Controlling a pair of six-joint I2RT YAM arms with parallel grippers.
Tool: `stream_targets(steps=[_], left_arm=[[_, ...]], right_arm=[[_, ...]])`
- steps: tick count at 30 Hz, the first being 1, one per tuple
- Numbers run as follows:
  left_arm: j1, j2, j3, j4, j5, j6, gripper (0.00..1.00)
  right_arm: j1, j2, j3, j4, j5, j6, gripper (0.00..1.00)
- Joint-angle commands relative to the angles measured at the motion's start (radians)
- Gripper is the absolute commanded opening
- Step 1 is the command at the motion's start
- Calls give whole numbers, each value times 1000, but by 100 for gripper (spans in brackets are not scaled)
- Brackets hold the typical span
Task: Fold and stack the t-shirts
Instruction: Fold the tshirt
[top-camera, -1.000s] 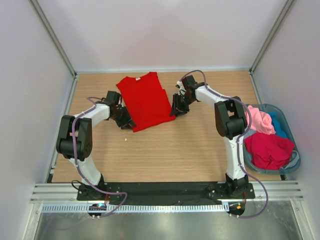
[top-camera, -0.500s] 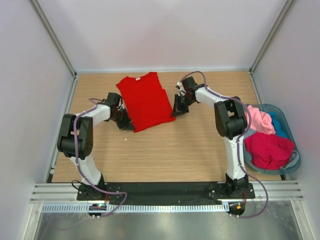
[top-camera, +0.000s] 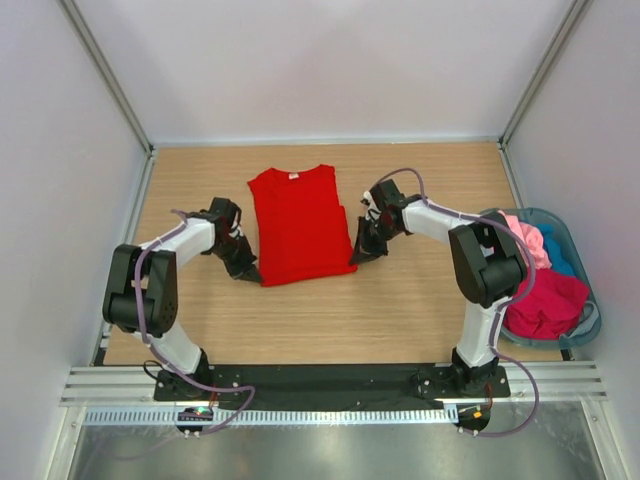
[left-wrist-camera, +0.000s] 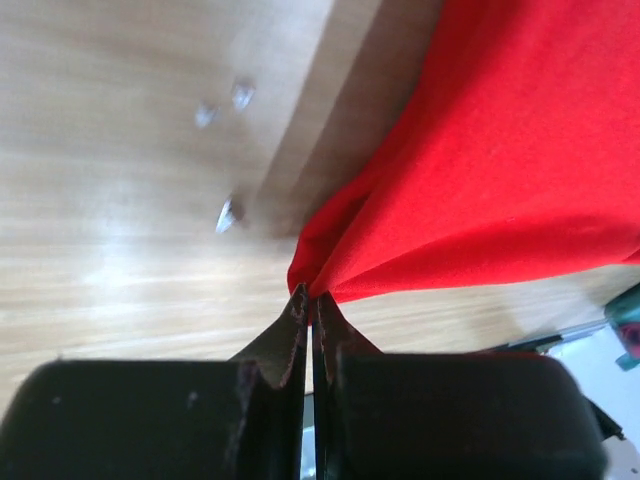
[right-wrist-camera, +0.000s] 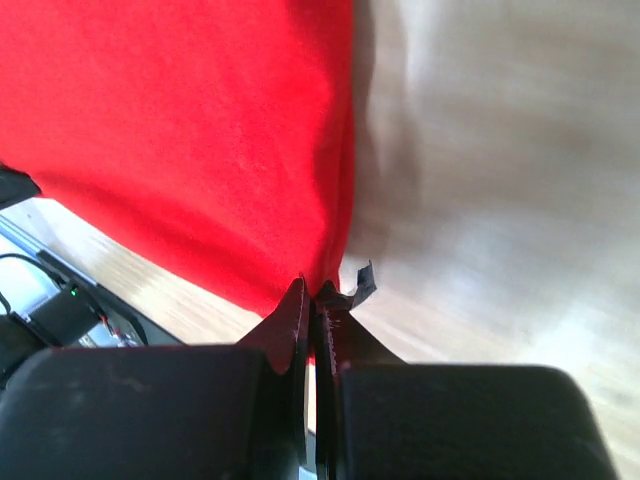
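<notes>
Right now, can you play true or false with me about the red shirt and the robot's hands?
1. The red t-shirt lies spread on the table between the two arms. True.
2. The left gripper is wide open and touches nothing. False: it is shut, pinching the red t-shirt's near left corner.
3. The right gripper is shut on the red t-shirt's near right corner. True.
4. The basket has nothing in it. False: it holds a pink t-shirt, a teal t-shirt and a crimson t-shirt.
</notes>
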Motion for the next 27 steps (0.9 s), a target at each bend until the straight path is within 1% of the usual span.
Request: stream_targets(steps=[1, 2, 3, 5, 6, 7, 9, 10, 14, 19, 22, 27], left_arm=[[-1, -66, -51, -83, 13, 22, 0], [0, -71, -61, -86, 21, 22, 3], [-1, -79, -71, -88, 25, 23, 17], [0, -92, -77, -73, 47, 23, 24], [0, -100, -74, -63, 57, 22, 30], [0, -115, -71, -45, 82, 20, 32], [0, -122, -51, -13, 79, 19, 36], [-1, -117, -45, 9, 71, 20, 37], [-1, -83, -37, 76, 116, 8, 38], [-1, -62, -66, 156, 148, -18, 38], [-3, -36, -75, 173, 163, -18, 37], [-10, -36, -88, 199, 167, -32, 36]], right_arm=[[-1, -89, -81, 52, 55, 54, 1], [4, -93, -96, 62, 49, 75, 1], [7, -98, -114, 65, 40, 80, 8], [13, -115, -124, 71, 26, 83, 16], [13, -121, -121, 72, 24, 75, 21], [13, -130, -115, 62, 24, 64, 28], [13, -132, -81, 39, 30, 28, 34], [12, -129, -70, 20, 32, 18, 38], [12, -104, -27, 0, 38, -17, 39], [13, -75, 2, -7, 39, -38, 38], [11, -67, 13, -10, 43, -45, 37], [12, -66, 10, -15, 47, -46, 35]])
